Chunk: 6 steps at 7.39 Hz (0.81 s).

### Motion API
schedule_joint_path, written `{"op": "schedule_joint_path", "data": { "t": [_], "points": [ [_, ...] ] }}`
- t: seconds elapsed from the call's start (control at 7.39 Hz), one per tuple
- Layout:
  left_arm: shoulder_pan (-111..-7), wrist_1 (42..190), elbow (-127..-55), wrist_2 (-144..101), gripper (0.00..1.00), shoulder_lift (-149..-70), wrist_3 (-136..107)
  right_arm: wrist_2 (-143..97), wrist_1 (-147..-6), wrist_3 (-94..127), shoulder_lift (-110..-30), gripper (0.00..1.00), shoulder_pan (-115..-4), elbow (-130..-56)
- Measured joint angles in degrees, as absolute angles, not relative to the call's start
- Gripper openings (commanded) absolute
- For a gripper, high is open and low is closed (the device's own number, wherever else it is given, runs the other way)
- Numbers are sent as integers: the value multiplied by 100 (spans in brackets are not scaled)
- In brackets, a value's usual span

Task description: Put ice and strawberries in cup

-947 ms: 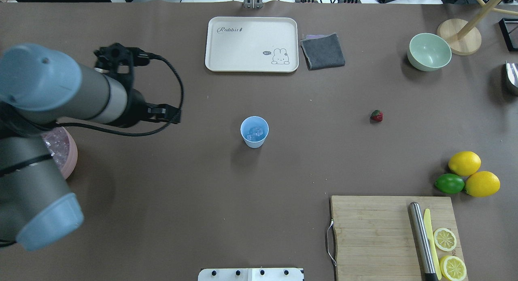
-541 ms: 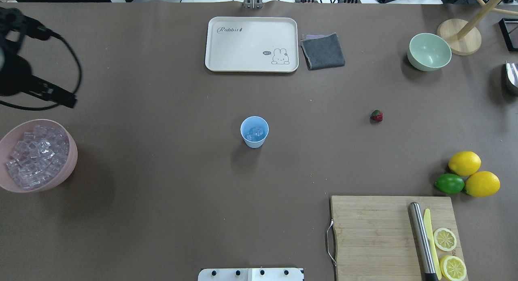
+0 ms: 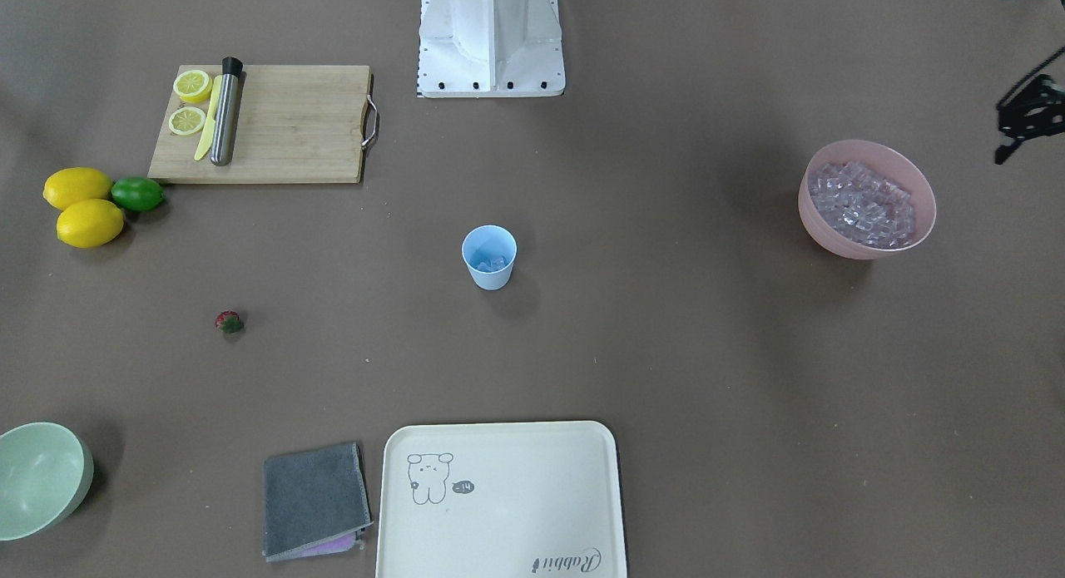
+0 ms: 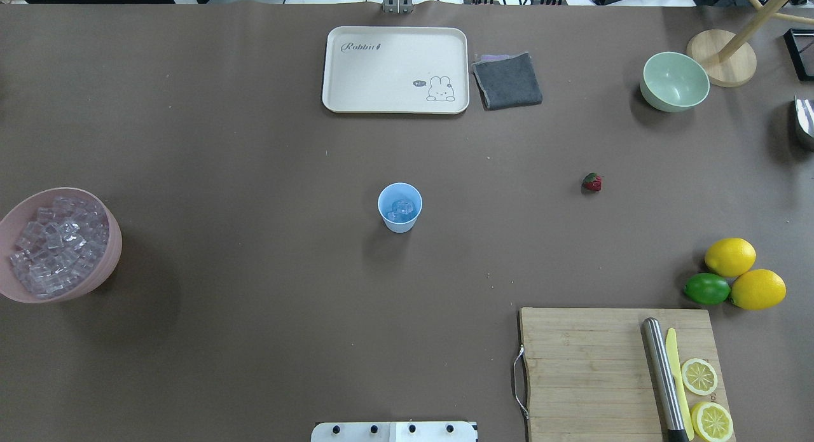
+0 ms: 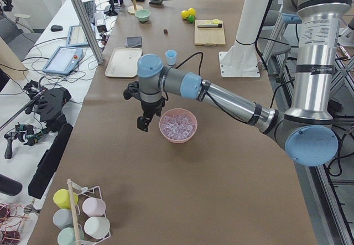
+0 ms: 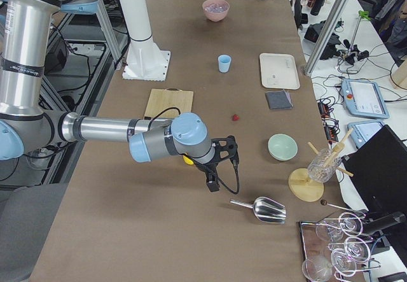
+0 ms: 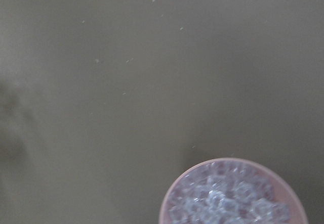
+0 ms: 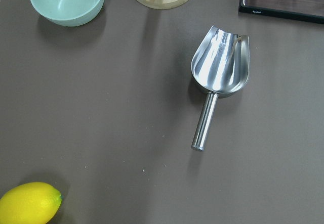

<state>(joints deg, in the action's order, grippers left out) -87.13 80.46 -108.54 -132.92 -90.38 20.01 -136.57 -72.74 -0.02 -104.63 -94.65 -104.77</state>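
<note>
The light-blue cup (image 4: 399, 208) stands upright at the table's middle, with a few ice cubes (image 4: 402, 208) inside. Many more ice cubes (image 4: 54, 245) fill the pink bowl (image 4: 112, 251) at the left edge. The strawberry (image 4: 592, 182) lies alone on the table, right of the cup. My left gripper (image 5: 142, 124) hangs just beside the pink bowl (image 5: 178, 137), off the overhead view. My right gripper (image 6: 213, 183) hovers near a metal scoop (image 6: 264, 211), far from the cup (image 6: 224, 63). Both grippers are open.
A cream tray (image 4: 394, 70), grey cloth (image 4: 507, 79) and pale green bowl (image 4: 674, 81) sit at the far side. Two lemons (image 4: 730, 256) and a lime (image 4: 706, 289) lie right, above a cutting board (image 4: 591, 372) with muddler, knife and lemon slices.
My left arm has drawn back leftward out of the overhead view, uncovering the pink bowl of ice. The cup, its ice and the strawberry have not moved.
</note>
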Motion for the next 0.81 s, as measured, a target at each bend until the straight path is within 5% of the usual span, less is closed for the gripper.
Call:
{"op": "schedule_joint_path", "data": {
  "t": [0.81],
  "points": [
    [-9380, 8434, -10448, -14487, 100, -7888, 2967, -12643, -7524, 3083, -8843, 100, -7095, -10533]
  ]
}}
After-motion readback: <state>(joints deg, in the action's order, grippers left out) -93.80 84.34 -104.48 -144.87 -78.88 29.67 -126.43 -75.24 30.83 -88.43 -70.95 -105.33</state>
